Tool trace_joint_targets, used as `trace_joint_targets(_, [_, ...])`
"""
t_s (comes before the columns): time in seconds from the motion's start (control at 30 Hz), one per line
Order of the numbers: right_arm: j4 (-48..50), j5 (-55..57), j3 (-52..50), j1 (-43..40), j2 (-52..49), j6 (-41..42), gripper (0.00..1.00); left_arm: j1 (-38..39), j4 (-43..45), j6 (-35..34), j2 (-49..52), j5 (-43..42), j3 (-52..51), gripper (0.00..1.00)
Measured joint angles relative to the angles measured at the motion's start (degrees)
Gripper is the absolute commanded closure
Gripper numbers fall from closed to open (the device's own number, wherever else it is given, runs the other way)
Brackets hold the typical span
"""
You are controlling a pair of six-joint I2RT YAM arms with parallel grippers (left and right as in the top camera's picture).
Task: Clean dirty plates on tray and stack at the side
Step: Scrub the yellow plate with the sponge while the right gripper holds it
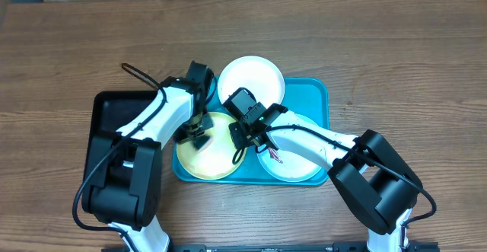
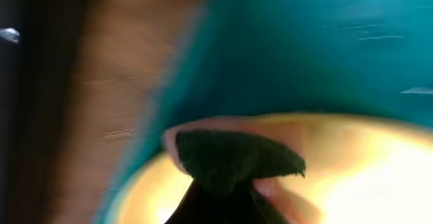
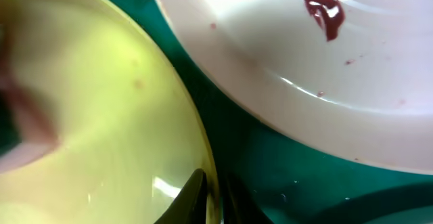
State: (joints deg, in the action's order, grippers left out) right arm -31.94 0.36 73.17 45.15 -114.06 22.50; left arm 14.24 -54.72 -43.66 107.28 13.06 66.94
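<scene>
3 plates (image 1: 251, 77) on tray (image 1: 316, 92), none stacked; left gripper (image 1: 195, 132) clamps a sponge (image 2: 230, 160) against yellow plate (image 1: 209, 161), right gripper (image 1: 241, 142) pinches its 3 o'clock rim.

No text, label, brand or number can be read anywhere.

Blurred dark green pad (image 2: 237, 160) over yellow-green plate (image 2: 379, 176), turquoise tray (image 2: 304, 48), wood table (image 2: 115, 82)

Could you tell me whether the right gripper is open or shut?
Shut on the yellow-green plate: in the right wrist view the right gripper has a finger on each side of its rim.
</scene>
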Motion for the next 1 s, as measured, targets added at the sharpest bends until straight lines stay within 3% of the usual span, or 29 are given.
trace_joint_targets(0.27, [0.4, -1.0, 0.0, 0.4, 0.0, 0.0, 0.89, 0.0, -10.3, -1.2, 0.0, 9.8, 3.1, 0.96])
trace_joint_targets(0.43, [-0.4, 0.0, 0.0, 0.1, 0.0, 0.0, 0.89, -0.9, -13.8, -1.2, -1.6, 10.8, 10.0, 0.96])
trace_joint_targets(0.7, [-0.4, 0.1, 0.0, 0.1, 0.0, 0.0, 0.89, -0.6, -8.2, 1.0, -6.7, -8.4, 11.6, 0.96])
trace_joint_targets(1.0, [-0.5, -0.4, 0.0, -0.1, 0.0, -0.2, 0.89, 4.3, 7.0, 1.7, -6.6, -20.5, -3.1, 0.96])
